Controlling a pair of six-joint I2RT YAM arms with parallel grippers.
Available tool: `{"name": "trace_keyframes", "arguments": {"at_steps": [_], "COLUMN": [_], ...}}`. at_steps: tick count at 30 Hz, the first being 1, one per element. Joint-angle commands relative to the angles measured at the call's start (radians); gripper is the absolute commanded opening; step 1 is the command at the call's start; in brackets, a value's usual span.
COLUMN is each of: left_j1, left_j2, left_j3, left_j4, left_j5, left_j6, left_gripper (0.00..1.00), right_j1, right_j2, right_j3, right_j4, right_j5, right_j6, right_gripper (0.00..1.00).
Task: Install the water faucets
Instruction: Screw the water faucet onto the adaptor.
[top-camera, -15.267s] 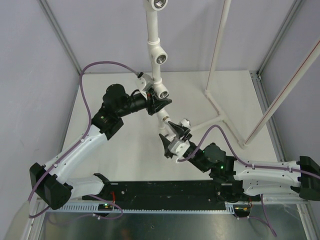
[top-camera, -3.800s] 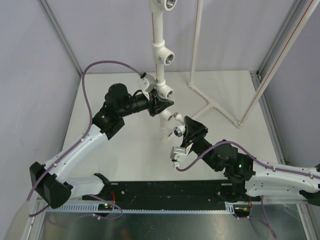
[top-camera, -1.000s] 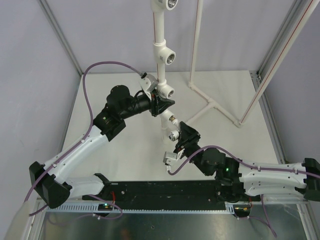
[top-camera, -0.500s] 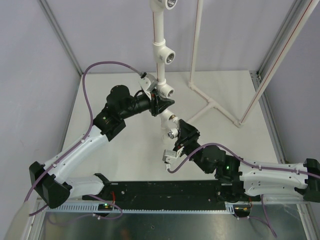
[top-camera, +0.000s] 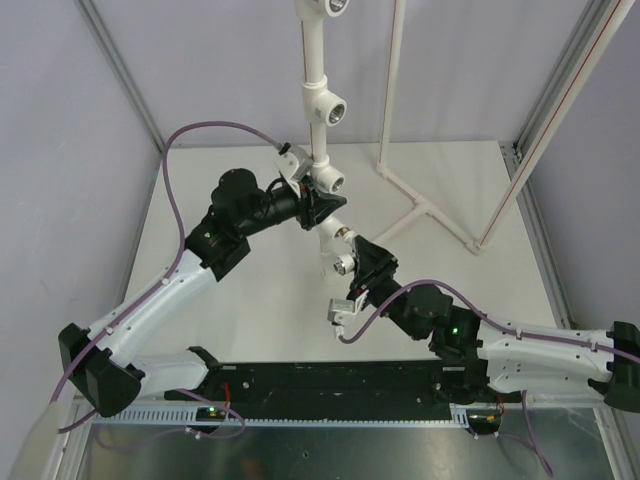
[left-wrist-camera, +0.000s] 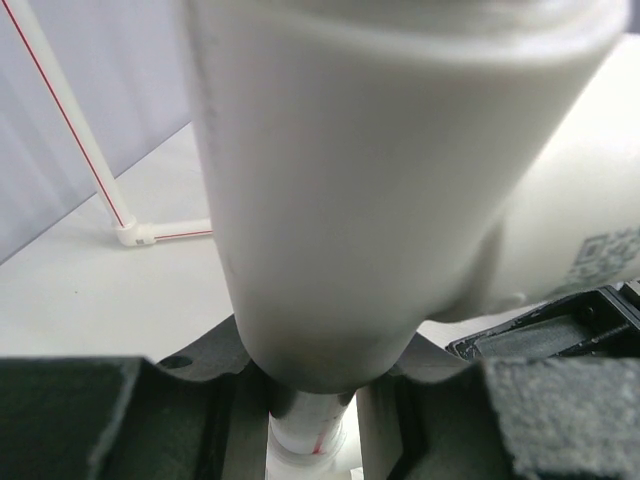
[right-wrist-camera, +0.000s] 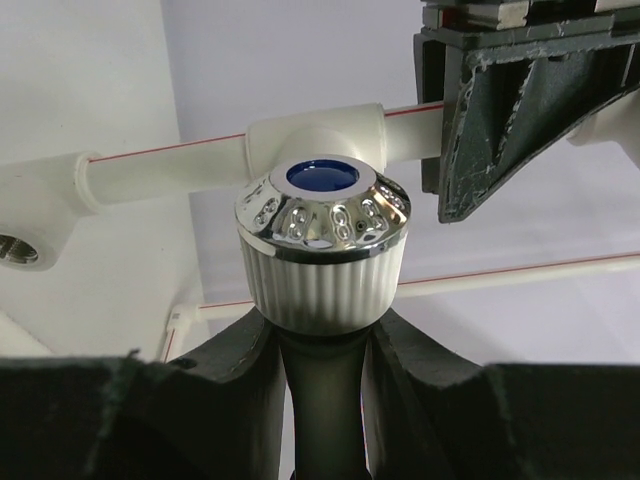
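Observation:
In the top view, the long white pipe frame stands upright, and my left gripper is shut on it just below a tee socket. In the left wrist view the pipe fills the frame, with the black jaws clamped on it low down. My right gripper is shut on a water faucet, which sits against the frame's lowest part. Whether it is threaded in I cannot tell. The right wrist view shows the ribbed white knob with a chrome, blue-centred cap, and the jaws closed on the stem beneath it.
Two open tee sockets sit higher on the frame. Another thin white pipe stand with red stripes lies and rises at the back right. Grey enclosure walls and metal posts ring the table. Left gripper's finger hangs close by the faucet.
The right gripper has carried the faucet slightly sideways. The pipe frame's top has tilted a little to the right. The left grip is unchanged; the right gripper has closed on the faucet.

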Motion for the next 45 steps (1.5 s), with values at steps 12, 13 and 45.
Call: {"name": "trace_keyframes", "arguments": {"at_steps": [12,13,45], "left_j1": [-0.029,-0.029,-0.029], "left_j2": [0.012,0.012,0.019], "left_j3": [0.023,0.022,0.025], "left_j4": [-0.116,-0.116,-0.12], "left_j5": [0.135,0.134,0.163], "left_j6": [-0.163,-0.162,-0.15], "left_gripper": [0.0,0.0,0.0], "right_j1": [-0.095,-0.083,0.075], "right_j2": [-0.105,-0.105,-0.069], "right_j3": [-0.06,-0.059,0.032], "right_j4": [0.023,0.023,-0.002], "right_j5": [-0.051,-0.041,0.025], "right_j6": [-0.07,-0.075,-0.127], "right_gripper": [0.0,0.0,0.0]}}
